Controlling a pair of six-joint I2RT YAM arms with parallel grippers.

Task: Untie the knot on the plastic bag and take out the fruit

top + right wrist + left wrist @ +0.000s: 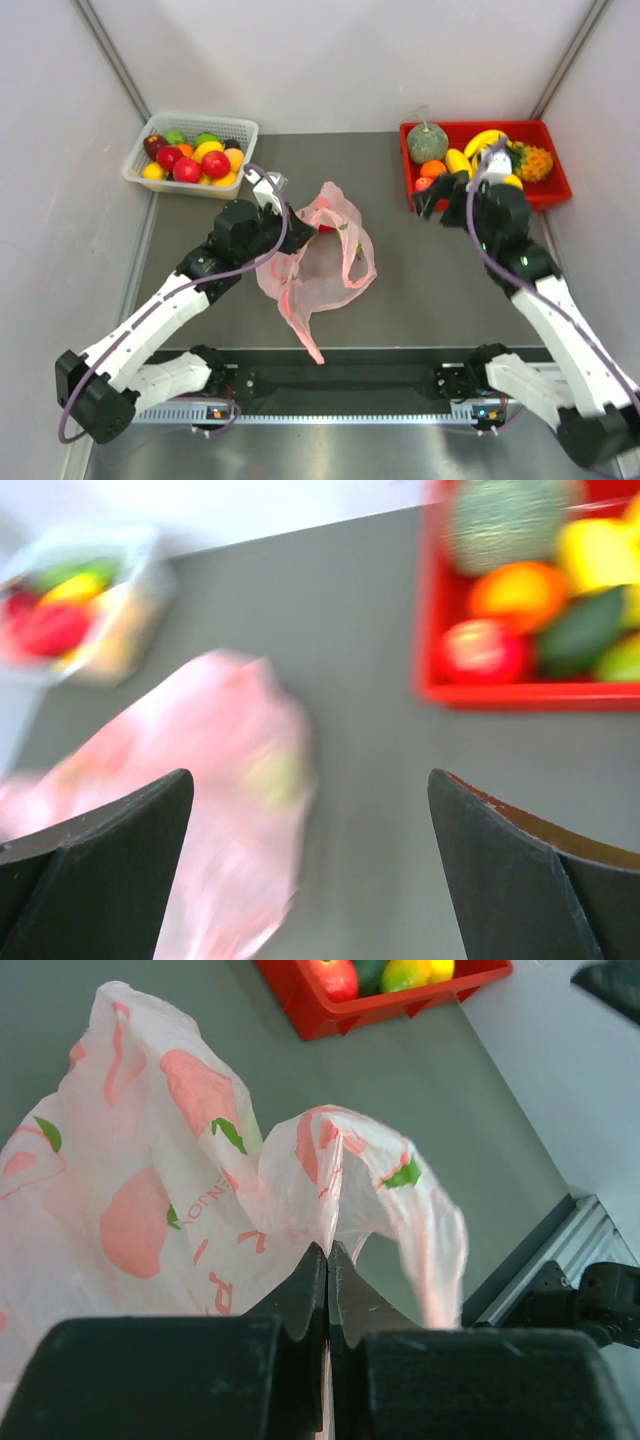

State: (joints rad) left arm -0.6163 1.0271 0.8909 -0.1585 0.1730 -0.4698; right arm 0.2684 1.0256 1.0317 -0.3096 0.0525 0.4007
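The plastic bag lies crumpled at mid-width on the bench, with one pink strip trailing toward the near rail. The left tool is clenched on a raised fold of film at the bag's upper-left edge, the jaws meeting with film between them. A small red patch shows at the bag's top edge, just beside that tool; I cannot tell whether it is fruit.

The right tool is released, jaws wide apart, and hovers well right of the bag, touching nothing. Farther right of the bag, the red tray holds the fruit: a red apple, an orange and an avocado, alongside a melon and a pineapple. A white basket of other fruit stands beyond the bag's upper left.

Bare bench lies open right of the bag up to the tray. Walls close off both sides.
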